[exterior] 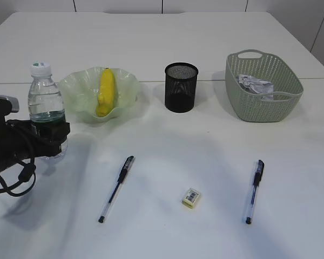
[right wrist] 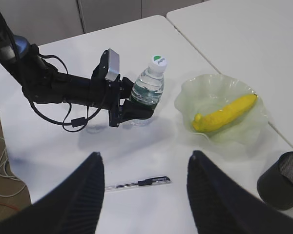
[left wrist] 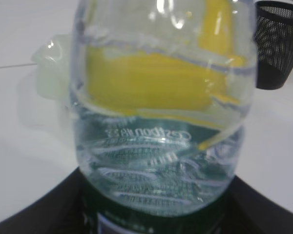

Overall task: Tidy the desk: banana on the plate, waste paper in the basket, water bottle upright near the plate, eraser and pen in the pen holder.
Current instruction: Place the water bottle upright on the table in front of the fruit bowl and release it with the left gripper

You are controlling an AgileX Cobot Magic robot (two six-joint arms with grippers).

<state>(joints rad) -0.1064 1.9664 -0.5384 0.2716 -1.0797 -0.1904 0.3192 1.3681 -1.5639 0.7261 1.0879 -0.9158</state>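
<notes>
The water bottle (exterior: 46, 102) (left wrist: 161, 122) (right wrist: 149, 87) is held upright just left of the green plate (exterior: 75, 86) (right wrist: 185, 97), with my left gripper (exterior: 51, 135) (left wrist: 156, 207) shut on its lower body. The banana (exterior: 106, 91) (right wrist: 227, 113) lies in the plate. The waste paper (exterior: 255, 85) sits in the basket (exterior: 259, 110). Two pens (exterior: 116, 188) (exterior: 254, 190) and the eraser (exterior: 191, 197) lie on the desk in front of the pen holder (exterior: 181, 87) (right wrist: 283, 180). My right gripper (right wrist: 144, 156) hangs open above one pen (right wrist: 139, 183).
The left arm and its cables (exterior: 11, 156) (right wrist: 63, 90) stretch along the desk's left edge. A seam (exterior: 151, 81) crosses the desk behind the plate and basket. The right arm does not show in the exterior view.
</notes>
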